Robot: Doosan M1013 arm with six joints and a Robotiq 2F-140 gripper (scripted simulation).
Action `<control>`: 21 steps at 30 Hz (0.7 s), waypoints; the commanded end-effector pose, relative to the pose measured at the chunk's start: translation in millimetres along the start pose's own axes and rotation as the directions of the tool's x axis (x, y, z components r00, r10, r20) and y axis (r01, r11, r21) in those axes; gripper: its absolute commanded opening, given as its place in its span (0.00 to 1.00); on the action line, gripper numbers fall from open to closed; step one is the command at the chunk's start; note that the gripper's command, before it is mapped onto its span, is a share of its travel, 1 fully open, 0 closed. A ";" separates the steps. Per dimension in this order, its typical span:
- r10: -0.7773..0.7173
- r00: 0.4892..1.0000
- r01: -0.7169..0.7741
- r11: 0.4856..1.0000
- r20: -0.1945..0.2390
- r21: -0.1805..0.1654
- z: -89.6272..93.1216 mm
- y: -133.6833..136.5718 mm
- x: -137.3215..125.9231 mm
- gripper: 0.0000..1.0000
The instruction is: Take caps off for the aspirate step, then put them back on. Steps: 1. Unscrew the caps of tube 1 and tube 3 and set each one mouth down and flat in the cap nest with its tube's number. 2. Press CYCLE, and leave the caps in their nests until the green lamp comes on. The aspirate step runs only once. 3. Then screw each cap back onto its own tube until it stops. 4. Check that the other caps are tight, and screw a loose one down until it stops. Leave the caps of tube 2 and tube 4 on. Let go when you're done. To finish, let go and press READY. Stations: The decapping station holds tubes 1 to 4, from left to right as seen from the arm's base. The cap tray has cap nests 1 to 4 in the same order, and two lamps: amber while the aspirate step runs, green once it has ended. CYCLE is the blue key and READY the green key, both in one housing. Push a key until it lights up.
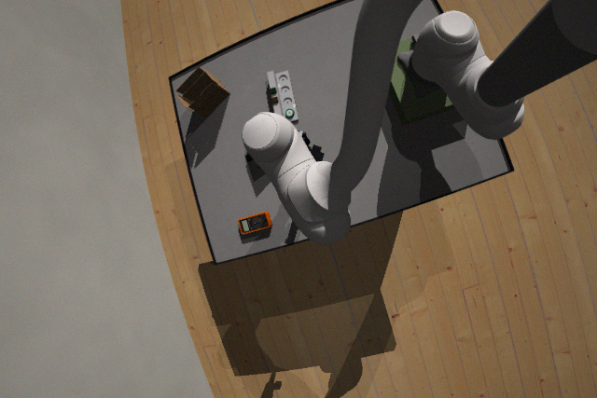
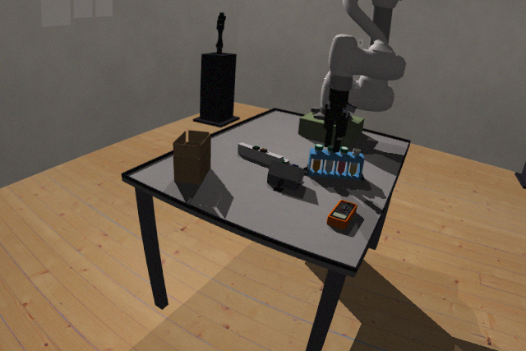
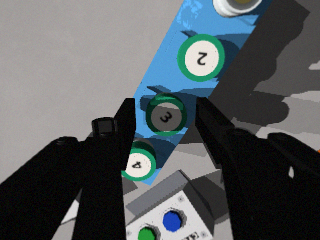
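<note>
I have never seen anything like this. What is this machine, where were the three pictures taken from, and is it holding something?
It is one white robot arm at a grey table. One picture looks down from above, one from across the room, and one from a camera at the arm's wrist. On the table are a blue rack of tubes, a pale cap tray, a grey key housing, a cardboard box and an orange meter. The black gripper straddles cap 3, fingers apart, holding nothing.
</note>
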State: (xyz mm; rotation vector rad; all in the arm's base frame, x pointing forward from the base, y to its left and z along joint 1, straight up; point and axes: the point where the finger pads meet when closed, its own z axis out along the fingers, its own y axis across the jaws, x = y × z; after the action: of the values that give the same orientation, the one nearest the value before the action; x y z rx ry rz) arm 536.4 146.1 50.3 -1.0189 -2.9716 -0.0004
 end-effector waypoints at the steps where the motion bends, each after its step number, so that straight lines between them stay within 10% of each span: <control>1: 0.000 1.000 0.000 1.000 0.000 -0.001 -0.7 0.6 -0.3 0.41; 11: 0.248 0.969 -0.248 0.969 0.000 -0.001 -0.6 0.5 -0.4 0.41; 21: 0.772 0.635 -0.772 0.635 -0.003 -0.001 -0.6 0.5 -0.4 0.41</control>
State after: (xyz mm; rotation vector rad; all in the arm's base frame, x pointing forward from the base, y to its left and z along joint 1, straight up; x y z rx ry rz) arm 536.6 146.0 50.1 -1.9159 -2.4588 -0.0410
